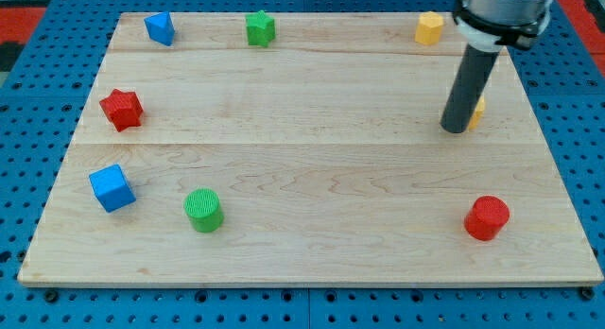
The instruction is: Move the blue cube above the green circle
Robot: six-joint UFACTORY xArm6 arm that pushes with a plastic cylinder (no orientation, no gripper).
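Note:
The blue cube [112, 187] lies near the board's left edge, low in the view. The green circle [203, 210], a short cylinder, stands just to its right and slightly lower. My tip [455, 129] is far off at the view's right, in the upper half of the board. It rests right beside a yellow block [479, 109] that the rod mostly hides.
A blue triangular block [160, 28] and a green star [260, 27] sit along the top edge. A yellow block [429, 27] sits at the top right. A red star [122, 109] is at the left, a red cylinder [487, 218] at the lower right. The wooden board [302, 178] lies on blue pegboard.

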